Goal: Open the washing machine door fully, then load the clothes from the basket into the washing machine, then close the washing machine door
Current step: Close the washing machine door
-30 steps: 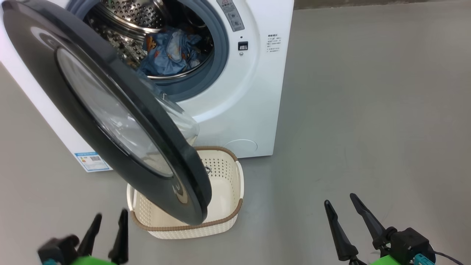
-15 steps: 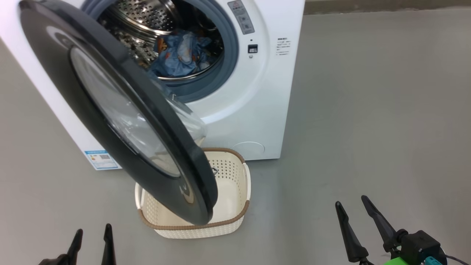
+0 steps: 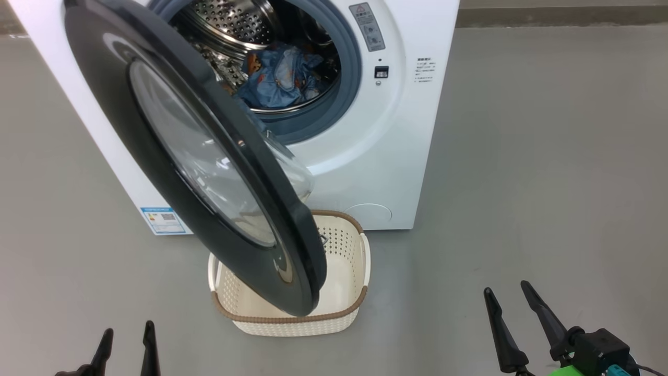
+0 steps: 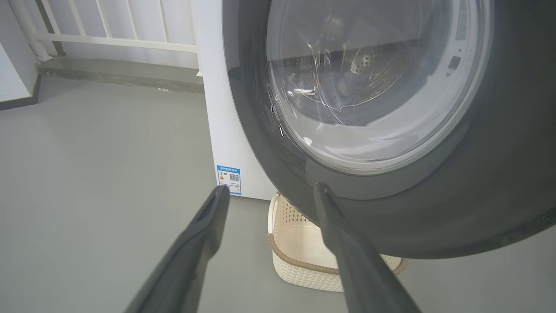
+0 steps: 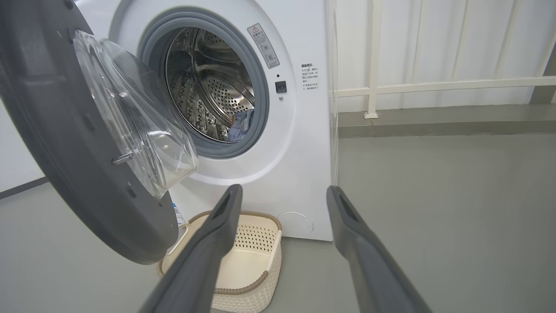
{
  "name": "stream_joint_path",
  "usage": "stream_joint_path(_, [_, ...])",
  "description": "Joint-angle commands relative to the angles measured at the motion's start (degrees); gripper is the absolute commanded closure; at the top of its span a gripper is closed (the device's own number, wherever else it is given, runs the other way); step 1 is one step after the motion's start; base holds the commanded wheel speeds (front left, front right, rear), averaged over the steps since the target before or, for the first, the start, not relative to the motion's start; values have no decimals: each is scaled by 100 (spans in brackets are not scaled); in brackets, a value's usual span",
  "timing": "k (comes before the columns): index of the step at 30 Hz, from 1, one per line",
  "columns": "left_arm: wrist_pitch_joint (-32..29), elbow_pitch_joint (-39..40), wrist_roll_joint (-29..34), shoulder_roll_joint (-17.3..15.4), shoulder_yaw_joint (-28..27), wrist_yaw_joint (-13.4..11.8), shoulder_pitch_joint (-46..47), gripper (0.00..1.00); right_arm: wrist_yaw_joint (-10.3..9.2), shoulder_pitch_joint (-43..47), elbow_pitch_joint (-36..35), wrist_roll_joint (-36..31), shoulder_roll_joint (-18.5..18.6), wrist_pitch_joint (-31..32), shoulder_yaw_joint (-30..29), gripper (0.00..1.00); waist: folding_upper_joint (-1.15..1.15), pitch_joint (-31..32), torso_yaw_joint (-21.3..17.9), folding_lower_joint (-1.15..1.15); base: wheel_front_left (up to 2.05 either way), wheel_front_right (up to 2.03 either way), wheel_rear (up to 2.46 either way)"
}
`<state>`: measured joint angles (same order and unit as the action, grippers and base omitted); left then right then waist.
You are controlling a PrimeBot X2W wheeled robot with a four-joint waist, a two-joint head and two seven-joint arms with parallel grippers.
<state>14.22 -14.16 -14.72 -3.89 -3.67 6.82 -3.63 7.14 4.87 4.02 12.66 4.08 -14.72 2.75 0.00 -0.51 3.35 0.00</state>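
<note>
**Clothes in the drum, door ajar, both end effectors released**

The washing machine [image 3: 365, 151] stands on a grey floor [image 3: 522, 156], its front turned toward the robot. The washing machine door [image 3: 201, 156] is swung out partway on its left-hand hinge, and its lower edge hangs over the basket [image 3: 297, 325]. The basket sits on the floor just in front of the machine, and the door covers part of it in the head view. The clothes [image 3: 282, 78] lie bundled at the bottom of the steel drum [image 3: 235, 21], behind the grey-blue gasket. A small blue label [image 3: 162, 220] shows low on the machine's front, left of the basket.

The left end effector [image 3: 128, 339] hangs low at the left, its fingers spread and gripping nothing; in its wrist view they point at the door's black rim from the outer side, and whether one tip touches the rim cannot be told. The right end effector [image 3: 507, 292] hangs low at the right, well apart from the machine, also spread wide and holding nothing. A white railing [image 5: 434, 82] runs behind the machine.
</note>
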Motion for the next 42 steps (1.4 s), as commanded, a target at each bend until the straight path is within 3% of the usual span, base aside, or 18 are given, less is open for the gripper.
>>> stream_joint_path(1, [77, 101, 65, -43, -213, 7, 189, 0, 35, -114, -102, -52, 38, -28, 122, 2, 0, 3, 34, 0, 0, 0, 0])
stream_joint_path(2, [77, 96, 89, -21, -241, 23, 191, 0, 35, -117, -81, -71, 31, -28, 126, 100, 0, 5, 63, 0, 0, 0, 0])
stream_joint_path(17, [77, 53, 154, 58, -352, 62, 220, 0, 35, -250, -107, -26, 28, -28, 153, 100, 0, -15, 173, 0, 0, 0, 0])
stream_joint_path(27, [77, 46, 113, 86, -338, 66, 237, 0, 35, -1137, -1118, -18, -4, -28, 481, 100, 0, -24, 182, 0, 0, 0, 0])
stream_joint_path(35, [78, 9, 121, 94, -165, 66, 349, 0, 35, -2188, -1833, 151, -76, -28, 1524, 100, 0, -4, 364, 0, 0, 0, 0])
stream_joint_path(42, [78, -25, 70, 98, -41, 66, 452, 0, 35, -2549, -1431, 544, -115, -28, 2847, 100, 0, 17, 608, 0, 0, 0, 0])
